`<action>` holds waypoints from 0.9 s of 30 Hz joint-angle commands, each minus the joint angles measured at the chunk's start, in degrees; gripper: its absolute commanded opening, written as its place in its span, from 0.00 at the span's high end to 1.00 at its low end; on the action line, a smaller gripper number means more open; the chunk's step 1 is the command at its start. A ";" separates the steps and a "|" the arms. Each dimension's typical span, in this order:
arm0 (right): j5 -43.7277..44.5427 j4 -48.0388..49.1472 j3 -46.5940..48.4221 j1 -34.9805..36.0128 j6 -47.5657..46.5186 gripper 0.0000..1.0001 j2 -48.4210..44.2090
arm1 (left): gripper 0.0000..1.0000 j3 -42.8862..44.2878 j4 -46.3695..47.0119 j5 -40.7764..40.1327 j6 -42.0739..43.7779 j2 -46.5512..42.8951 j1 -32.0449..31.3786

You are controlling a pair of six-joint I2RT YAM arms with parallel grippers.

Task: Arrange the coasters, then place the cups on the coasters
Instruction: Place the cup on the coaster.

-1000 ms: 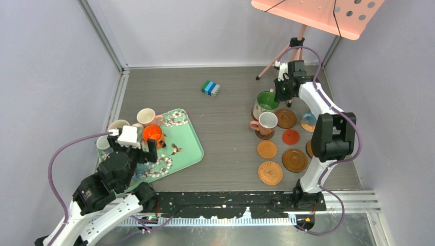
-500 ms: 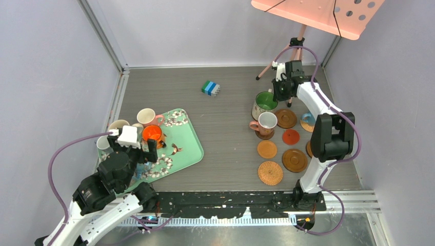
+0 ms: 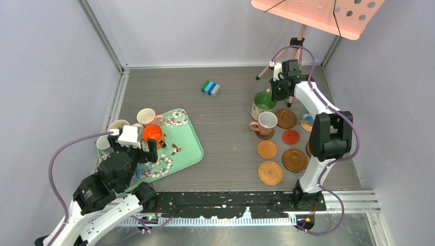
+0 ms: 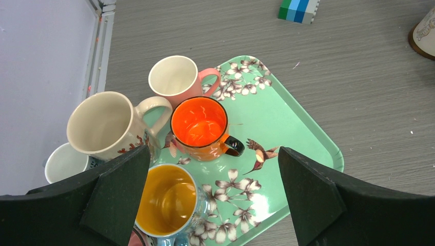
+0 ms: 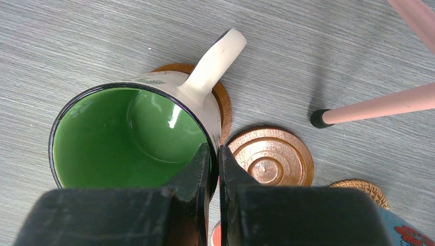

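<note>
Your mint floral tray [image 3: 190,148] sits at the left with six mugs grouped on or beside it: cream mug [image 4: 105,124], pink mug [image 4: 175,79], orange-inside mug [image 4: 199,125], yellow-inside mug [image 4: 166,200], a reddish one partly in view and a white one [image 4: 64,162] at the wall side. Your left gripper [image 4: 210,197] hovers above them, fingers spread wide, grasping nothing. At the right, your right gripper [image 5: 214,169] is pinched tight on the rim of the green-inside mug [image 5: 133,138], which stands on a brown coaster [image 5: 223,102]. A ringed wooden coaster [image 5: 269,159] lies just beside it. Other coasters [image 3: 281,154] lie nearer you; the white-inside mug [image 3: 267,123] stands on one.
</note>
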 commanded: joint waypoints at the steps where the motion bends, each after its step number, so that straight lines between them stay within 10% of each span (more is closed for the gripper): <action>1: -0.20 2.99 3.70 0.31 0.51 0.95 -0.97 | 0.01 0.11 3.16 -0.08 0.83 1.10 0.20; 27: 2.73 3.35 4.98 -0.95 3.57 0.95 -1.43 | 0.01 0.11 3.03 -0.27 0.88 1.64 0.20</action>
